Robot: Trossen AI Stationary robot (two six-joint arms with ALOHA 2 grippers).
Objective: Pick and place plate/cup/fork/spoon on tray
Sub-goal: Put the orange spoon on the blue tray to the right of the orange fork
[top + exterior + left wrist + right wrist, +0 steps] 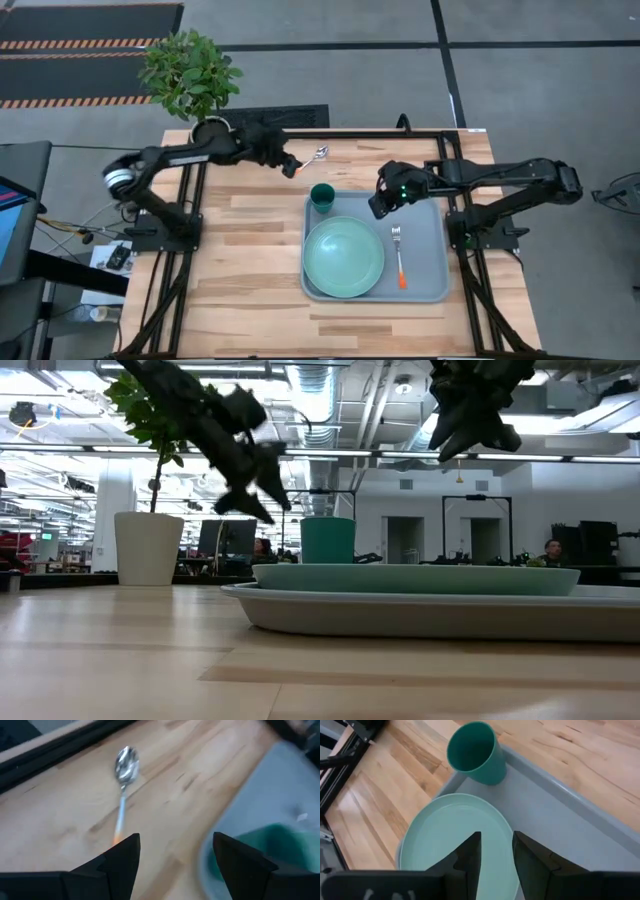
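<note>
The spoon (pixel 314 157) lies flat on the wooden table beyond the tray's far edge; it also shows in the left wrist view (pixel 123 775), bowl away from me. My left gripper (pixel 289 166) is open and empty, above the spoon's orange handle end (pixel 117 836). In the low view the left gripper (pixel 258 505) hangs clear of the table. The tray (pixel 428 235) holds the mint-green plate (pixel 343 258), the dark-green cup (pixel 322 196) upright at its far left corner, and the fork (pixel 399 256) lying right of the plate. My right gripper (pixel 379 207) hovers over the tray, slightly open and empty (pixel 496 855).
A white pot (pixel 149 547) with a leafy plant (pixel 190 75) stands at the table's far left corner, behind my left arm. Bare wood (pixel 240 270) lies left of the tray. The room behind the table shows in the low view.
</note>
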